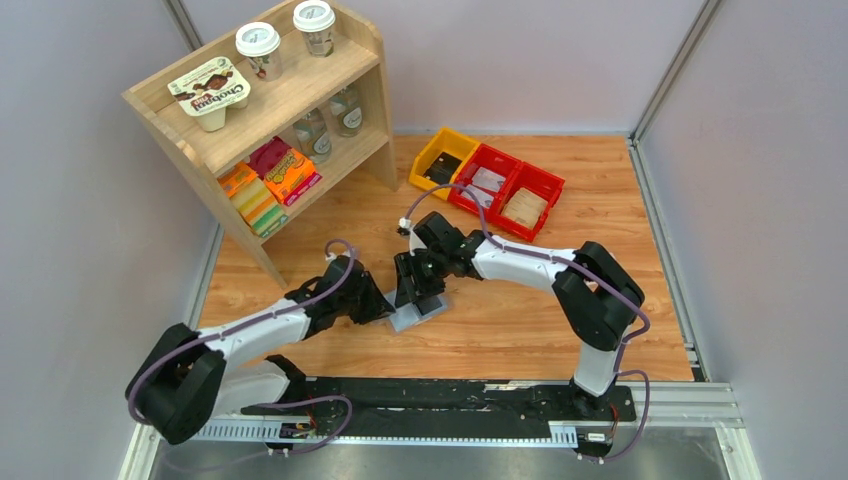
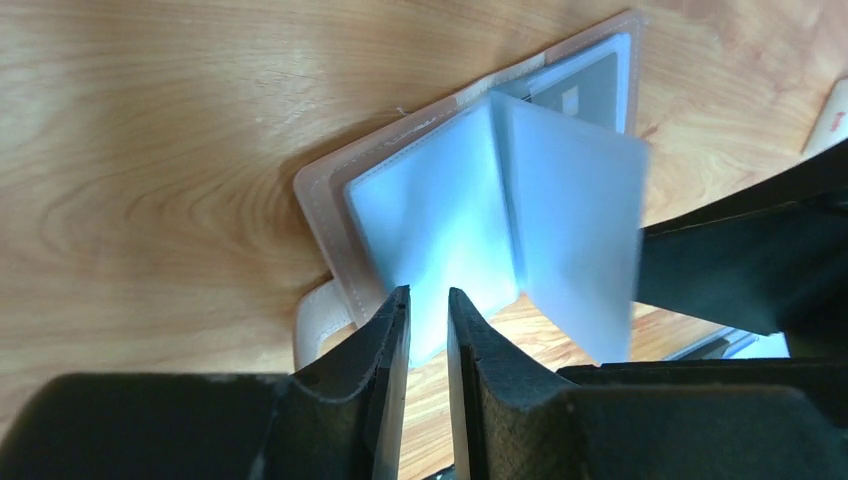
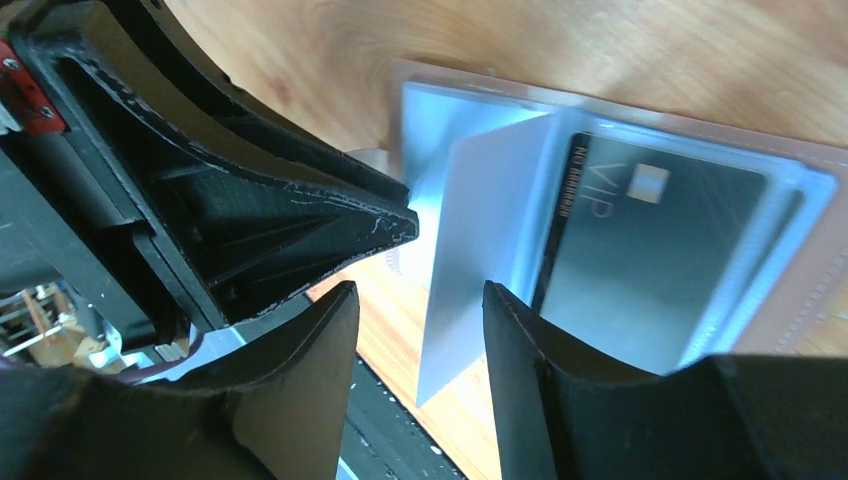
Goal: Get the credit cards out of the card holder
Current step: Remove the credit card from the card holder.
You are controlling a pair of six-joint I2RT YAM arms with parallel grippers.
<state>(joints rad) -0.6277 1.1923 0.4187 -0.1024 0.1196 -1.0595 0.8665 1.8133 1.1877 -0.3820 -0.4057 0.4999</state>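
Lying open mid-bench toward the near edge, the holder [image 1: 418,317] looks light, thin and floppy. Its black card [image 3: 650,250] is stiff and slick, probably best pinched by the edge at the fold. The left gripper [image 2: 428,320], jaws nearly together, moves just above the left page. The right gripper [image 3: 415,330], jaws apart, straddles the upright page.

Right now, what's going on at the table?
Both arms are working on the card holder, which lies open on the table. The left gripper is nearly closed just above its left page. The right gripper is open, straddling a raised page. A black card sits in its pocket, not yet out.
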